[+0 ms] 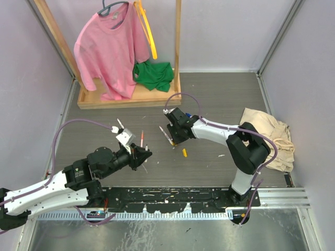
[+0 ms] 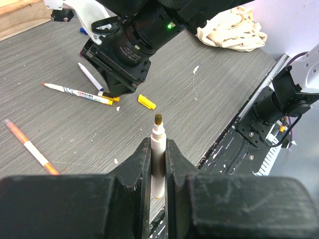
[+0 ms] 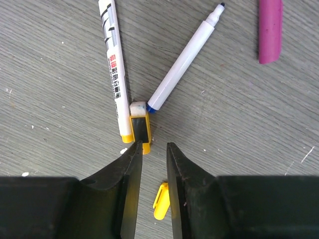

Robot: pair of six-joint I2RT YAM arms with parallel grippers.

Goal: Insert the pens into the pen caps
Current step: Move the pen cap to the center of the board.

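My left gripper [image 2: 158, 144] is shut on a white pen [image 2: 159, 133] whose brownish-yellow tip points forward over the table. A yellow pen cap [image 2: 146, 101] lies just ahead of that tip. My right gripper [image 3: 152, 148] hovers low and open beside this yellow cap [image 3: 160, 201], with nothing between its fingers. Past its fingertips lie a white pen with a yellow end [image 3: 113, 69], a white pen with a blue end [image 3: 184, 59] and a small yellow-and-black piece [image 3: 139, 127]. A magenta cap [image 3: 270, 30] lies at the far right. An orange pen [image 2: 30, 147] lies apart to the left.
At the back stands a wooden rack [image 1: 131, 97] with a pink shirt [image 1: 112, 47], a green cloth [image 1: 153, 73] and a yellow strap [image 1: 148, 29]. A beige cloth [image 1: 269, 130] lies at the right. A black rail [image 1: 172, 196] runs along the near edge.
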